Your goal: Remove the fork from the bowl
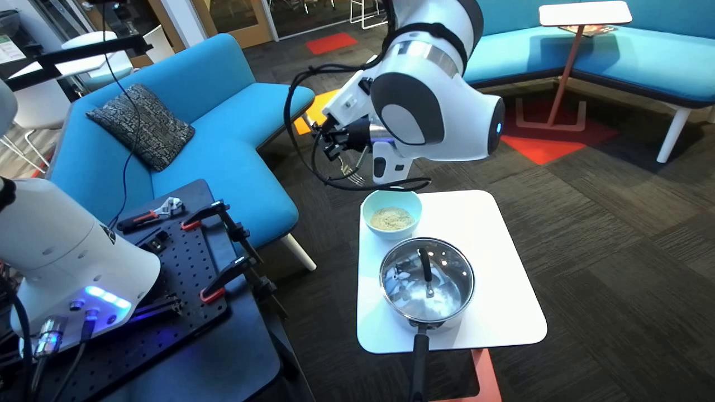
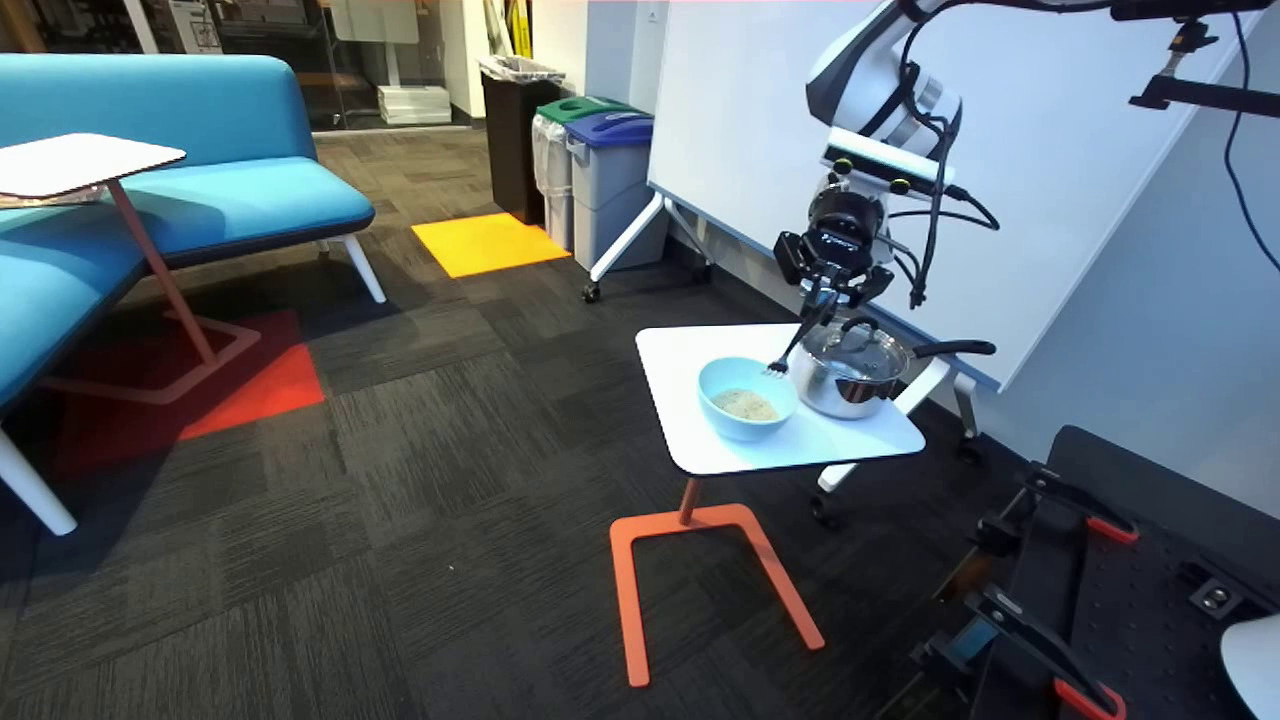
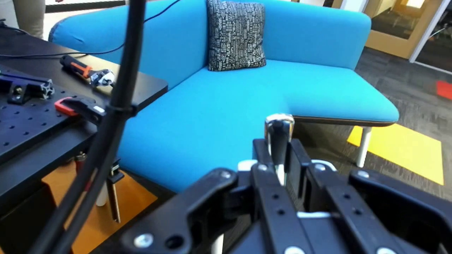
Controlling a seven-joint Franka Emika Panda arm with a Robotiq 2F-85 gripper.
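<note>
In an exterior view, your white tabletop (image 1: pixel 497 301) looks nearly washed out, glints dot the glass lid (image 1: pixel 410 287) and shadow pools under the bench (image 1: pixel 642 64); your wrist view blurs the near cable (image 3: pixel 127 70).

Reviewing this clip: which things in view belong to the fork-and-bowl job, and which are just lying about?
Part of the job:
fork, gripped in the claw
pale-blue bowl, on the white table

Just lying about:
lidded pan, beside the bowl
hand tool, on the dark table
patterned cushion, on the blue sofa
</note>
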